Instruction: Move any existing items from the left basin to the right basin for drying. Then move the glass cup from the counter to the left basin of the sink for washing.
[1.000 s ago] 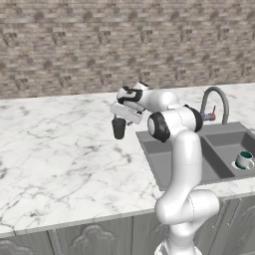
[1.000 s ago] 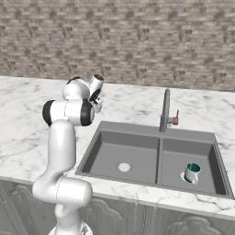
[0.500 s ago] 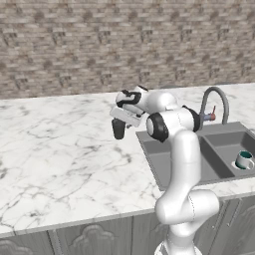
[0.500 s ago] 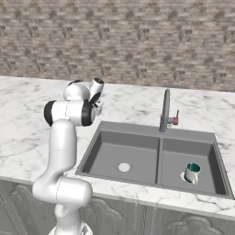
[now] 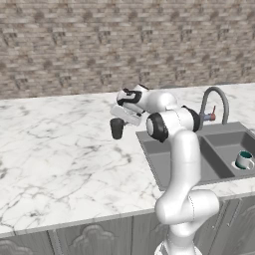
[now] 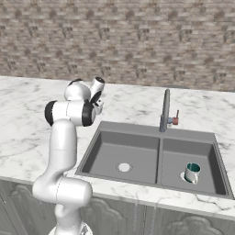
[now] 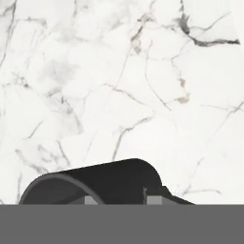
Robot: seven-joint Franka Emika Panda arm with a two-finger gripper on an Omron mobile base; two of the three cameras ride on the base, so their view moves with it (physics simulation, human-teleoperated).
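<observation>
The counter (image 5: 60,149), white marble with grey veins, runs wide under a brick wall (image 5: 99,45). The sink (image 6: 153,158) is sunk into it, the left basin (image 6: 121,156) bare around its pale drain, the right basin (image 6: 195,160) holding a teal-and-white mug (image 6: 192,173) that stands upright. A curved faucet (image 5: 215,102) rises behind the sink. The glass cup (image 5: 117,128) hangs over the marble just left of the sink, apparently clear of the surface, though its base is hard to judge. The gripper (image 5: 118,121) is clamped on the cup's rim from above; in the hand view the dark cup (image 7: 100,183) sits right at the fingertips (image 7: 152,199).
</observation>
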